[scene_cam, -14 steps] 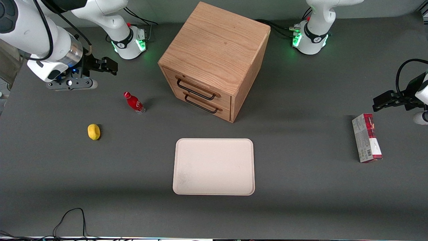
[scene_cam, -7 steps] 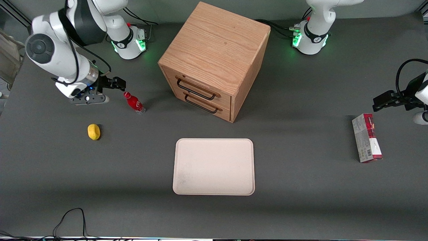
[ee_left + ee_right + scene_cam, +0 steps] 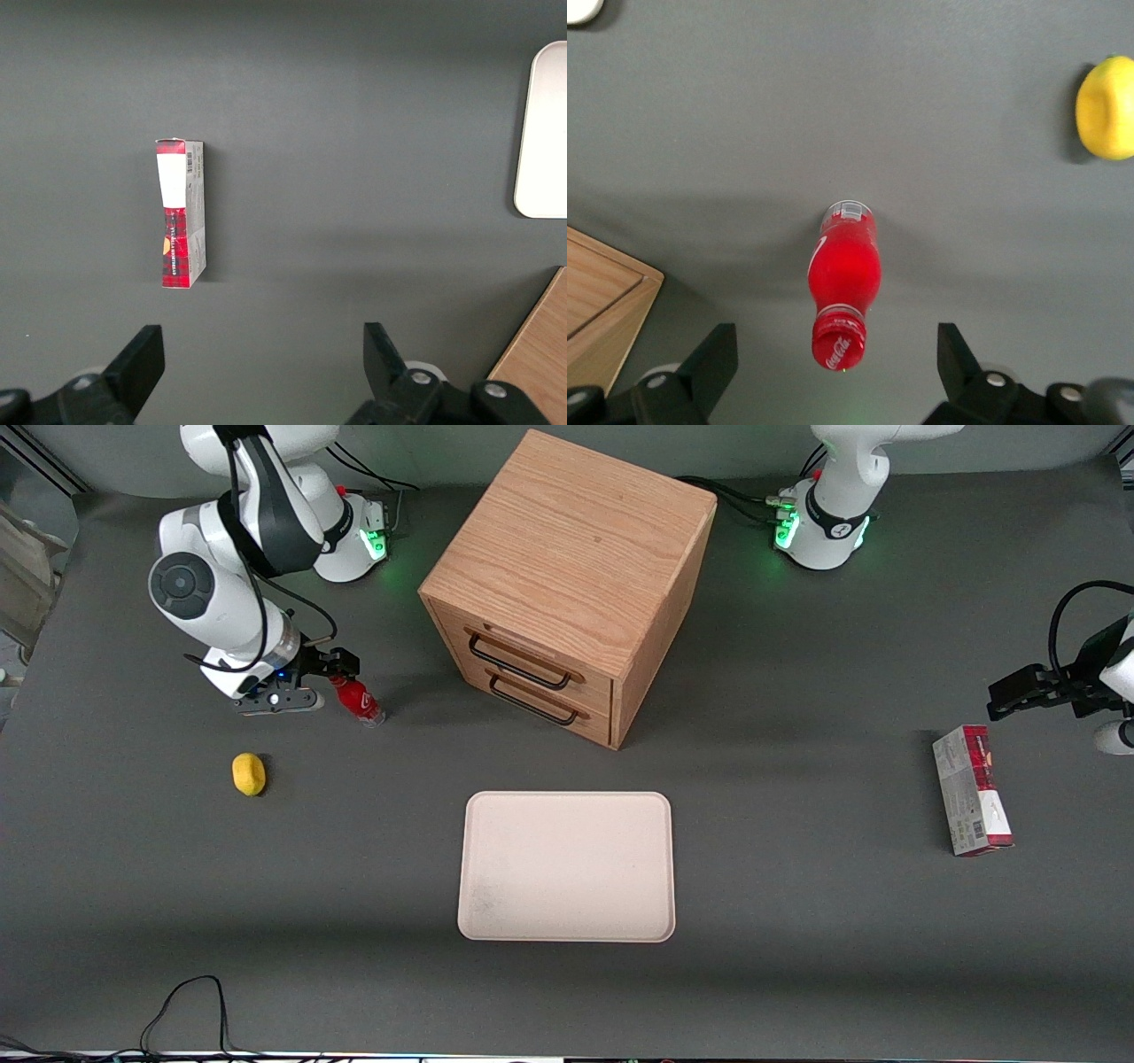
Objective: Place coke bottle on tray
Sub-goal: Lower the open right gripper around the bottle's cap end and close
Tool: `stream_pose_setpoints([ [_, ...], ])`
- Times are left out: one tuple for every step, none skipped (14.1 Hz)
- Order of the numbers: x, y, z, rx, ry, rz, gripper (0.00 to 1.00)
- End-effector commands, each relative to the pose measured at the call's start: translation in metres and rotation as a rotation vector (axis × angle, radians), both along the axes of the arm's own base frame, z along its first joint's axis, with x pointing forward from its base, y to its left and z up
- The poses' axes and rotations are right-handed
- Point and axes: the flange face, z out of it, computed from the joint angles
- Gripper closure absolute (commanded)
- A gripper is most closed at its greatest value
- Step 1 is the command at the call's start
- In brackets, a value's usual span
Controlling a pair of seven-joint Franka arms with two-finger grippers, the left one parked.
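The coke bottle (image 3: pixel 359 701) is small and red with a red cap and a clear base. It stands upright on the grey table, toward the working arm's end, beside the wooden cabinet. My gripper (image 3: pixel 337 665) is open and hangs well above the bottle's cap. In the right wrist view the bottle (image 3: pixel 843 274) stands between the two spread fingers, and the gripper (image 3: pixel 837 359) touches nothing. The cream tray (image 3: pixel 567 865) lies flat and bare, nearer the front camera than the cabinet; its edge also shows in the left wrist view (image 3: pixel 542 133).
A wooden two-drawer cabinet (image 3: pixel 567 576) stands mid-table, its corner showing in the right wrist view (image 3: pixel 598 305). A yellow lemon (image 3: pixel 249 773) lies nearer the camera than the bottle, also seen from the wrist (image 3: pixel 1105 108). A red-and-white carton (image 3: pixel 971 790) lies toward the parked arm's end.
My gripper has moved from the table's edge toward the bottle and come down, still well above its cap. The bottle and the tray have not moved.
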Motion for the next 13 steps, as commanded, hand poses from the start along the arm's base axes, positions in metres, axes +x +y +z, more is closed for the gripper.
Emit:
stream_pose_setpoints([
  [-0.013, -0.001, -0.013, -0.01, -0.025, 0.036, 0.0],
  [-0.017, -0.002, -0.02, -0.025, -0.029, 0.051, 0.0],
  [-0.019, -0.002, -0.023, -0.025, -0.034, 0.053, 0.0],
  [-0.019, -0.002, -0.024, -0.025, -0.032, 0.053, 0.0],
  [-0.018, -0.002, -0.025, -0.024, -0.037, 0.053, 0.0],
  [-0.019, -0.002, -0.025, -0.024, -0.035, 0.053, 0.0],
  [-0.019, -0.002, -0.026, -0.024, -0.035, 0.053, 0.0],
  [-0.019, -0.002, -0.026, -0.025, -0.034, 0.053, 0.0],
  [-0.019, -0.002, -0.026, -0.024, -0.035, 0.054, 0.08],
  [-0.02, 0.0, -0.024, -0.023, -0.038, 0.057, 0.76],
  [-0.02, 0.002, -0.023, -0.022, -0.041, 0.062, 1.0],
  [-0.02, 0.002, -0.023, -0.023, -0.04, 0.062, 1.0],
  [-0.02, 0.002, -0.023, -0.023, -0.04, 0.062, 1.0],
])
